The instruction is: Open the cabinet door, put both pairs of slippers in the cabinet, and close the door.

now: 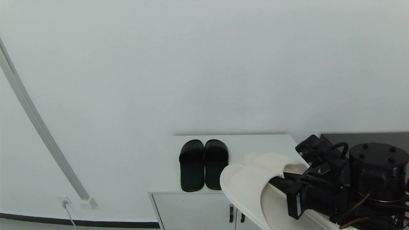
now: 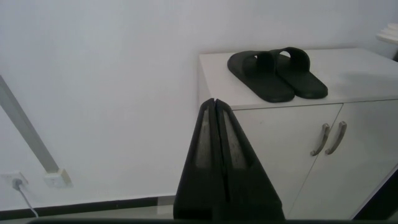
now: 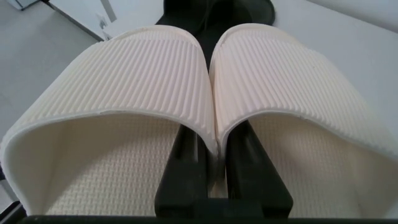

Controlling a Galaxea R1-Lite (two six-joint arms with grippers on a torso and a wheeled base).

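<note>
Slippers (image 3: 143, 74), white and ribbed, sit pinched in right tool (image 3: 217, 162); left tool (image 2: 215, 109) closed, empty.

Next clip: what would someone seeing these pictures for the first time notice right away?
The white slippers stand out first, both pinched by their inner edges in the right tool, held at the right part of the white cabinet. Next come the black slippers, lying side by side on the cabinet top, above doors that are shut.
</note>
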